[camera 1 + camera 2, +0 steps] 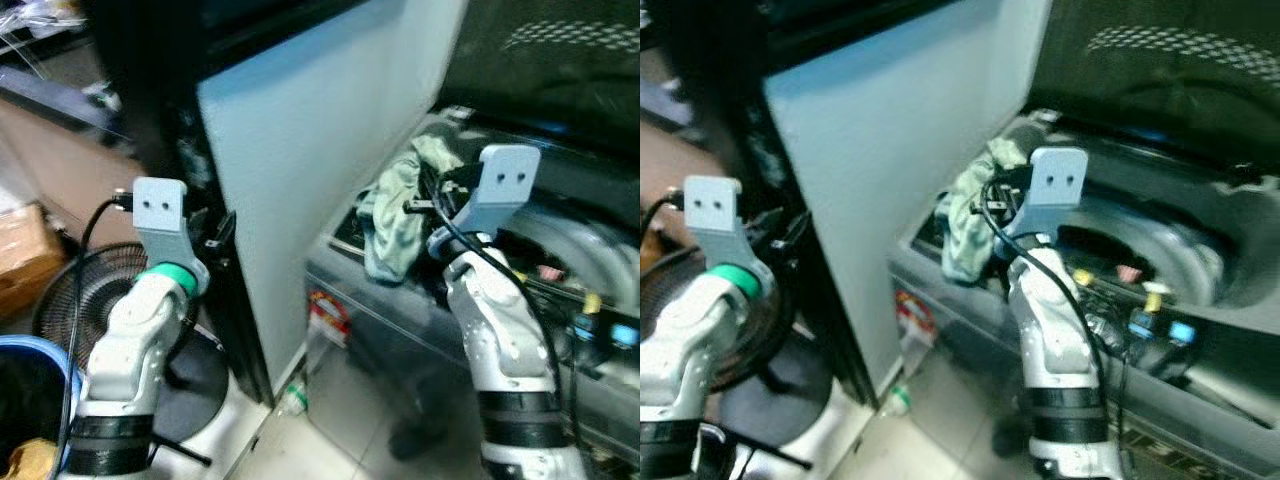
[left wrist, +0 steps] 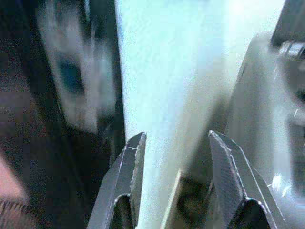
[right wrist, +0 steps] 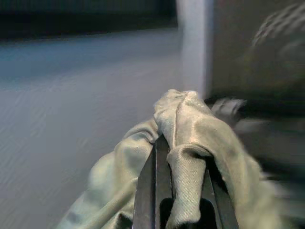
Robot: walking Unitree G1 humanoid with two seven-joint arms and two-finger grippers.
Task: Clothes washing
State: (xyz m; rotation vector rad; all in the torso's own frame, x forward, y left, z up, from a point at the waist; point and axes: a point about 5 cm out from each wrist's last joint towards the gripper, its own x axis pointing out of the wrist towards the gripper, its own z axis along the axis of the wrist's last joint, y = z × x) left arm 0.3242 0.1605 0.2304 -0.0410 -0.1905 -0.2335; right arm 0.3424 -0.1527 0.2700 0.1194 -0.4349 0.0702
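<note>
Loading stage: under way, not finished, judging by a garment held beside the tub opening and not yet inside.
Washing machine (image 1: 380, 330): grey top-loader, lid up, round tub (image 1: 1160, 250) exposed; contents of the tub too dark to tell.
White panel (image 1: 300, 180): tall pale slab just left of the machine, between the two arms.
Fan (image 1: 90, 290): floor-standing, behind the left arm, untouched.
Cloth (image 1: 395, 215): pale green, bunched, hanging over the machine's front-left rim, part draped down the outside.
Right gripper (image 3: 183, 191): jaws pinching a fold of the cloth, raised at the rim beside the tub opening.
Left gripper (image 2: 176, 181): jaws spread, nothing between them, facing the white panel's edge, well apart from the cloth.
Bottle (image 1: 292, 400): small, lying on the floor at the machine's foot.
Done: cloth gripped and brought to the machine.
Left: carrying it over the opening, releasing, closing the lid, starting the wash.
</note>
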